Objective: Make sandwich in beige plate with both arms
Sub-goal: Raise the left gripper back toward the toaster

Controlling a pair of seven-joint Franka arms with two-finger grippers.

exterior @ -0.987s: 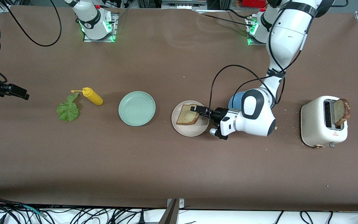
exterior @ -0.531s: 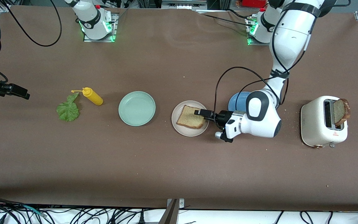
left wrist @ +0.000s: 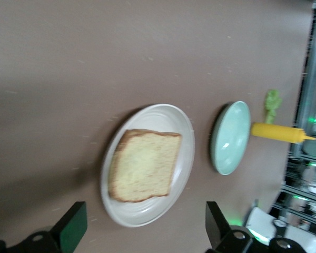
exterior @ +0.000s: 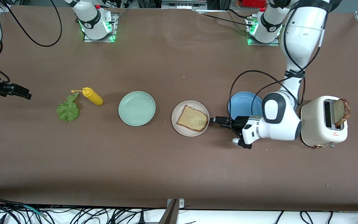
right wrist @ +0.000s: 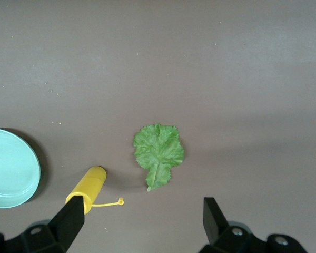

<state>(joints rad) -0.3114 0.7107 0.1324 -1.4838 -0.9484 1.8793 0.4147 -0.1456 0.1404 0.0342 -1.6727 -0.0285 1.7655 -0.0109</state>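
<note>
A tan bread slice (exterior: 193,118) lies flat on the beige plate (exterior: 179,127). My left gripper (exterior: 218,119) stands open just off the plate's rim, on the side toward the left arm's end, with nothing between its fingers. The left wrist view shows the slice (left wrist: 145,166) on the plate (left wrist: 184,174), ahead of the open left gripper (left wrist: 145,216). A second slice (exterior: 340,111) stands in the toaster (exterior: 317,124). The lettuce leaf (exterior: 68,110) lies on the table. My right gripper (exterior: 17,91) waits open over the right arm's end of the table, looking down on the lettuce (right wrist: 159,152).
A mint-green plate (exterior: 137,108) sits between the lettuce and the beige plate. A yellow squeeze bottle (exterior: 93,96) lies beside the lettuce. A blue plate (exterior: 244,104) sits under the left arm's wrist. The toaster stands close to the left arm's elbow.
My left gripper has opened and let go of the bread slice, which now lies flat on the beige plate. It has drawn back toward the toaster. The right arm has barely moved.
</note>
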